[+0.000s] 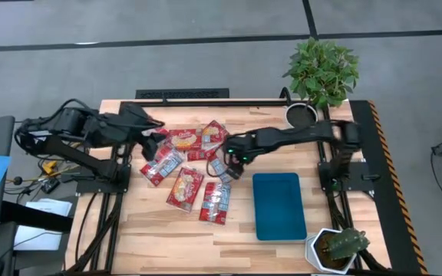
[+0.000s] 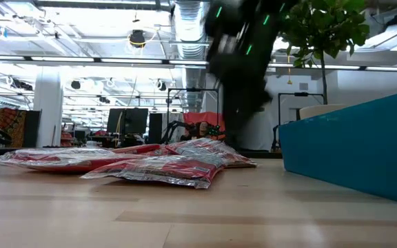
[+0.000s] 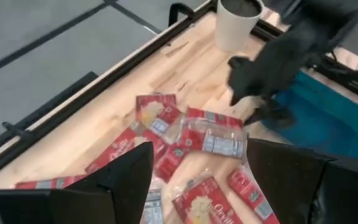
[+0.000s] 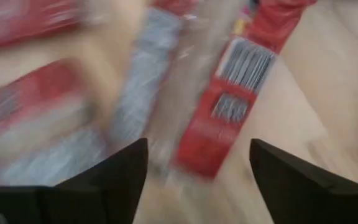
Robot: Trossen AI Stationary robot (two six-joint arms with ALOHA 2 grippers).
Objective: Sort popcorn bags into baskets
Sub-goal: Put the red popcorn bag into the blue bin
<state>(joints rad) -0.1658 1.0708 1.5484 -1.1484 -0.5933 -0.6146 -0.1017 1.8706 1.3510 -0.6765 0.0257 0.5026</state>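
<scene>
Several red popcorn bags lie flat in a loose pile at the table's middle, some overlapping; they also show in the low view and the left wrist view. The blue tray stands to the right of the pile with nothing in it. My right gripper is open, low over the pile's right edge, its fingers either side of a red packet. My left gripper is open above the pile's left end.
A white pot with a leafy plant stands at the far right. A second white pot with a cactus sits at the near right corner, beside the tray. Bare wood lies near the front edge.
</scene>
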